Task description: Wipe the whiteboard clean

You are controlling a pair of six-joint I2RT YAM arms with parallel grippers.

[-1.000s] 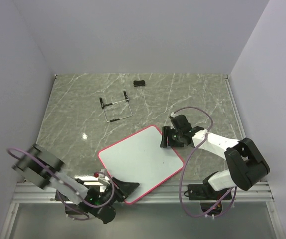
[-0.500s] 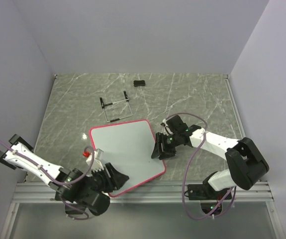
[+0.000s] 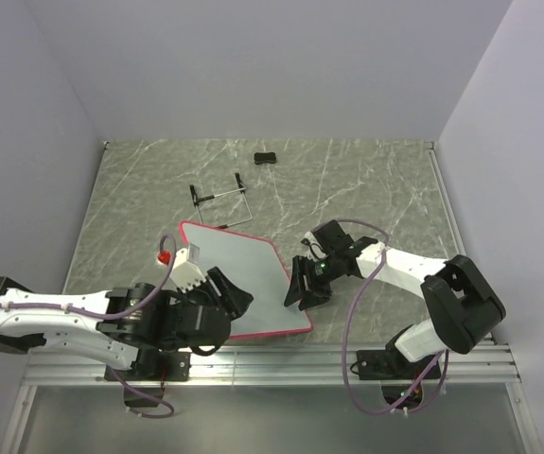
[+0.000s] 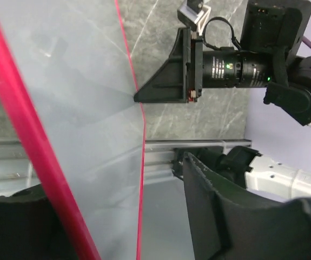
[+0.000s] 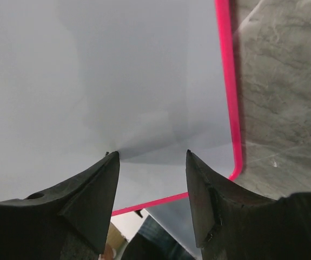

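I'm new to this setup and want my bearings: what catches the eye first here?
The pink-framed whiteboard, tilted at the front of the table, stands out: the left tool is at its near-left side, the right tool at its right edge. Farther back lie a wire stand and a small black object.

Grey marble table [image 3: 376,189], red-framed whiteboard [image 3: 243,270] held tilted near the front edge, left gripper [image 3: 229,299] overlapping the board's near-left part, right gripper [image 3: 295,288] at its right edge, wire stand [image 3: 222,210] just behind, small black object [image 3: 267,157] far back.
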